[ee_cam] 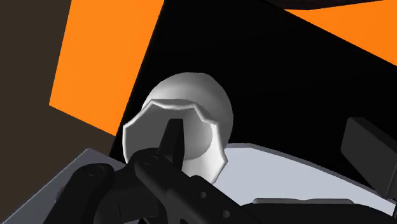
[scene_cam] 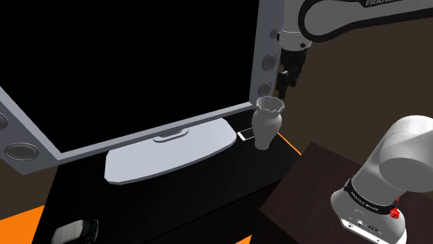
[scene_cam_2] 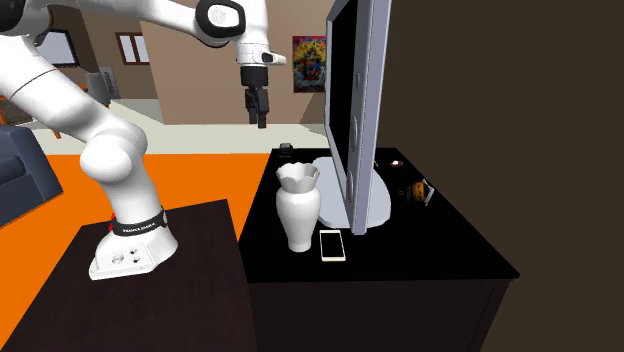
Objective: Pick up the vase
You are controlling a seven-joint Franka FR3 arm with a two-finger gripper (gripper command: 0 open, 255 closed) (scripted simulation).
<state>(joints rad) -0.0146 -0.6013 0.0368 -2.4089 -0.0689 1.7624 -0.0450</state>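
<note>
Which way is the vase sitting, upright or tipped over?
Upright. The vase stands on its base on the black cabinet, with its wavy mouth facing up.

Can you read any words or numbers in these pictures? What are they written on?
"FRANK", cut off at the picture's top edge: on the white arm link above the vase.
Black band around the arm's base: white lettering, too small to read.
Poster on the far wall: colourful, too blurred to read.
</note>
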